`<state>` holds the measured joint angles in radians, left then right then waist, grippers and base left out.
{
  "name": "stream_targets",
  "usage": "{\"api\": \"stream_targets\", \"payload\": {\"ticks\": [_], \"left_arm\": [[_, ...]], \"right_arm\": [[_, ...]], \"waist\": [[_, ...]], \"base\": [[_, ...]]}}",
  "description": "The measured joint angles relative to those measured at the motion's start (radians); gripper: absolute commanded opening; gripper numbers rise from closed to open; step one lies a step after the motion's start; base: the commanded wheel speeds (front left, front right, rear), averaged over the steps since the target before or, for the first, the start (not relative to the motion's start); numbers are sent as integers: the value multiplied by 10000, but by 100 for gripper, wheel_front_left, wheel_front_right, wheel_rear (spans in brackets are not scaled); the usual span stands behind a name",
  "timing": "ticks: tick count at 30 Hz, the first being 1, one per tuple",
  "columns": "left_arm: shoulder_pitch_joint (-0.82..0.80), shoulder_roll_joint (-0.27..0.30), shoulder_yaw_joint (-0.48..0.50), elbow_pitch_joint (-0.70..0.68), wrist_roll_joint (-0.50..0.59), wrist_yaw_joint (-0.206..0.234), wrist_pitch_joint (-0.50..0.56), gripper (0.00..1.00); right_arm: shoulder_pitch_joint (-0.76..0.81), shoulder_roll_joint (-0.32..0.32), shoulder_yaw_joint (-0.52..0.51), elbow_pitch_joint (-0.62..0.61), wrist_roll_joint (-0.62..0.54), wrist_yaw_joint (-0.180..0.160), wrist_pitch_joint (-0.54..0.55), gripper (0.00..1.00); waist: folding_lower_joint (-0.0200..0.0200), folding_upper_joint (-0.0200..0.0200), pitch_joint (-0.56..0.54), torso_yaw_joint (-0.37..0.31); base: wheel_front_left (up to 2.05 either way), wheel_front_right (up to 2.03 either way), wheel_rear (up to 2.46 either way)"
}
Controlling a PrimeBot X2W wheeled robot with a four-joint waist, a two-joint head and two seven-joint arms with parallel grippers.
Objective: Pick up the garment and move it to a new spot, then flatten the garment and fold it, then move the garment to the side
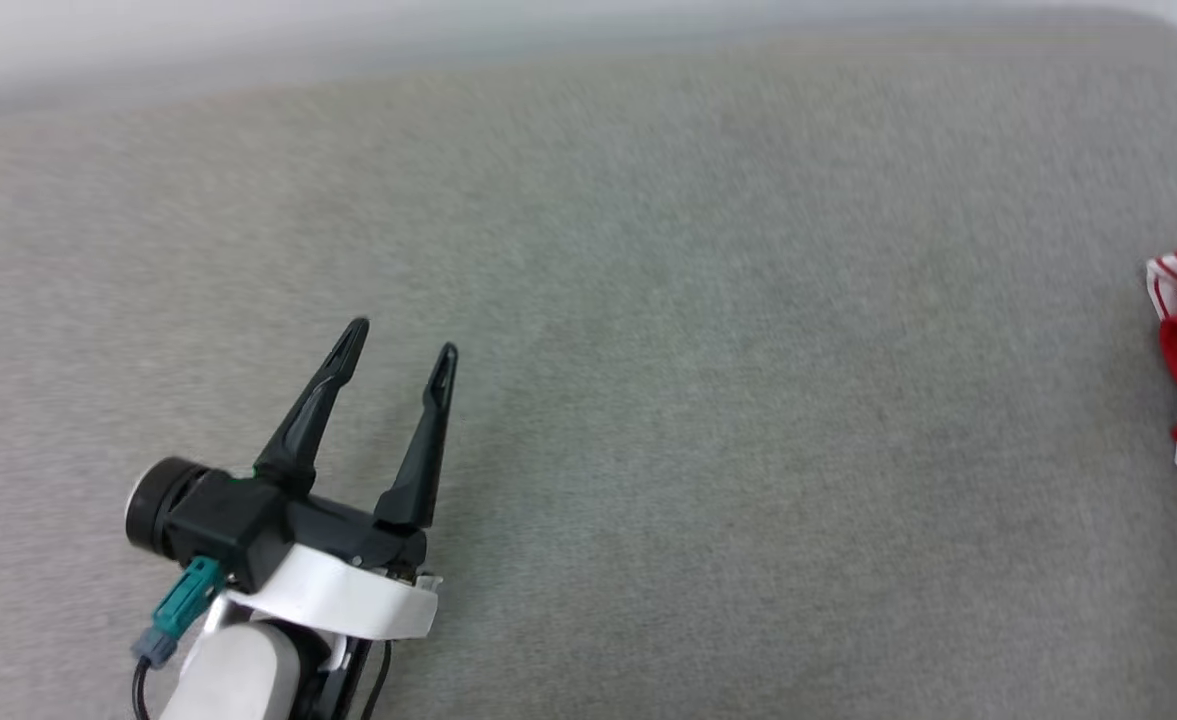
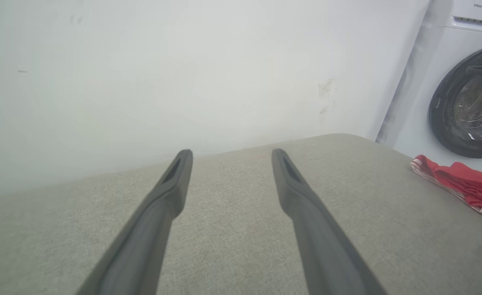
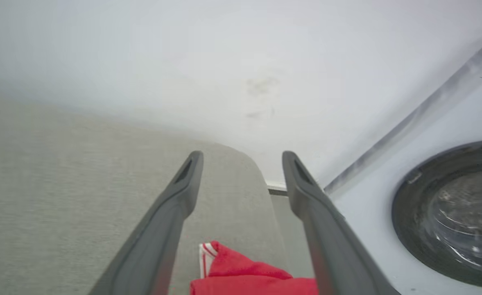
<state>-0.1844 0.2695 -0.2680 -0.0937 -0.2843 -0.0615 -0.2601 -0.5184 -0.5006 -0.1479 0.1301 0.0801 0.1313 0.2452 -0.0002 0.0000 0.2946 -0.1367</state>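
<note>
Black fingers of the left gripper (image 1: 403,338) stand apart, holding nothing, well above the grey cloth top (image 1: 708,400). The right gripper (image 3: 244,155) is spread too, and the garment (image 3: 249,278) shows between its fingers near their base; whether they touch it I cannot tell. The garment lies at the top's right edge, on the side toward the washer (image 2: 466,102), well apart from the left gripper. It is red, with red-and-white striped trim at one end, and lies low in soft bunched layers; no lettering shows. That fits a heap waiting to be picked up, or a folded bundle set aside at the end. Most of it is cut off, so I cannot judge which.
</note>
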Motion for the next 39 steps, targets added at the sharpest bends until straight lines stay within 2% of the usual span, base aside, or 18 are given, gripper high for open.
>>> {"api": "stream_targets", "payload": {"ticks": [3, 8, 13, 18, 23, 30, 39], "left_arm": [[347, -249, 291, 155, -190, -4, -13, 100], [872, -495, 535, 570, -96, -69, -19, 100], [1334, -780, 830, 1081, -153, -92, -27, 100], [1566, -1043, 1095, 1296, 79, -180, -27, 100], [1693, -1383, 1419, 1542, 142, -353, -27, 100], [1859, -1578, 1787, 1770, 391, -514, -27, 100], [1922, -1774, 1971, 1549, 589, -639, -27, 100]], "right_arm": [[624, 692, 140, -993, 301, 0, -280, 100], [1798, 1448, 451, -1946, 1032, 0, -1248, 100], [2975, 2320, 642, -2314, 1290, 0, -2082, 100], [3899, 3250, 861, -2188, 1319, -2, -2681, 100], [4427, 3687, 957, -1607, 1317, -2, -3317, 100], [5003, 4121, 1197, -796, 1001, -2, -4111, 100], [4990, 4376, 1290, -324, 840, -2, -4489, 100]], "waist": [[0, 0, -490, 304], [-1, 0, -1148, 836], [0, 0, -1674, 1280], [0, 0, -2046, 1583], [0, 1, -2294, 1772], [1, 0, -2506, 1846], [2, 0, -2498, 1770]], "base": [[0, 0, 0], [0, 0, 0], [0, 0, 0], [0, 0, 0], [0, 0, 0], [0, 0, 0], [0, 0, 0]]}}
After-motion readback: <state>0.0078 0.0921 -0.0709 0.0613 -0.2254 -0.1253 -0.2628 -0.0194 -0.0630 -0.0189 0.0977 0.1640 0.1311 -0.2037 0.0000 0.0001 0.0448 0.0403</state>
